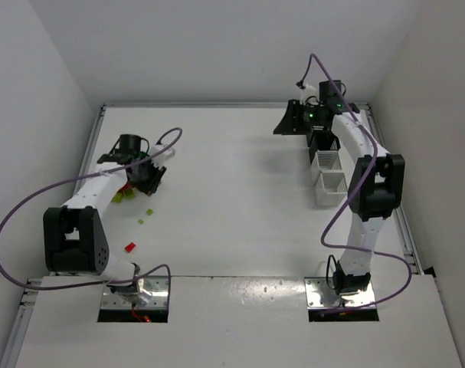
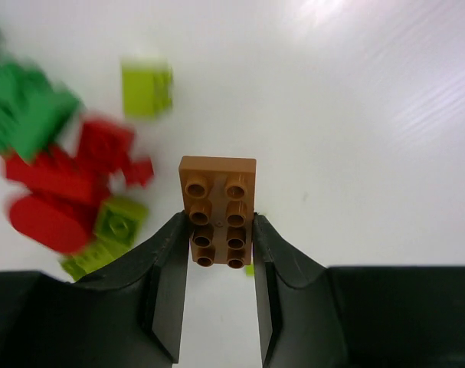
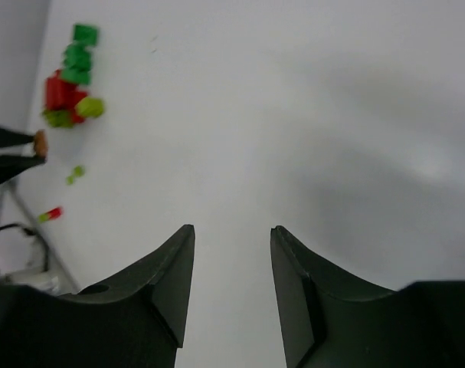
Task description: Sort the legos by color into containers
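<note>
At the left of the table (image 1: 232,199), the left gripper (image 1: 145,175) is pictured low over the heap of legos (image 1: 125,195). In the left wrist view its fingers (image 2: 171,253) are pressed against both long sides of an orange-brown brick (image 2: 217,184), which is clamped between them, studs up. Just left of the held piece, red bricks (image 2: 60,195), dark green bricks (image 2: 25,115) and lime-yellow bricks (image 2: 146,88) are seen lying blurred on the white surface. A lone red brick (image 1: 129,247) is set apart toward the near edge.

At the right, the containers (image 1: 328,165) are lined up in a row beside the right arm (image 1: 370,184). Two white bins are plainly shown, while the black ones are partly covered by the arm. The right gripper (image 1: 289,121) is held near the far end of that row. In the right wrist view its fingers (image 3: 175,276) are parted, with only bare table between them.
</note>
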You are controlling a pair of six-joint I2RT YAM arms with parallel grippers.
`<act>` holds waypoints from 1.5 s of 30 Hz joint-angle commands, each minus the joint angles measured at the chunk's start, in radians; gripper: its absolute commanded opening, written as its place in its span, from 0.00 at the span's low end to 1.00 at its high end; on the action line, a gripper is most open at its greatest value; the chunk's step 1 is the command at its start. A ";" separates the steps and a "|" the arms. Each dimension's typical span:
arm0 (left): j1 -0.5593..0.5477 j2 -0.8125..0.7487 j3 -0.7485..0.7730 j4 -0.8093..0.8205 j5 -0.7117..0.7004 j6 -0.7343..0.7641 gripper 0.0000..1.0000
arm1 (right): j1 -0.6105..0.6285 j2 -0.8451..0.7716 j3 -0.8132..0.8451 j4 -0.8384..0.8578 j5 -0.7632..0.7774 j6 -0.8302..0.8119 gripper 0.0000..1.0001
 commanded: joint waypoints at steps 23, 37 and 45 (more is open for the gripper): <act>-0.494 0.172 0.452 0.159 0.107 -0.327 0.19 | 0.297 0.244 0.065 0.634 -0.579 0.707 0.45; -0.513 0.226 0.540 0.168 0.067 -0.345 0.18 | 0.297 0.235 0.013 0.644 -0.636 0.716 0.45; -0.502 0.226 0.549 0.177 0.054 -0.354 0.18 | 0.297 0.235 -0.009 0.654 -0.654 0.716 0.42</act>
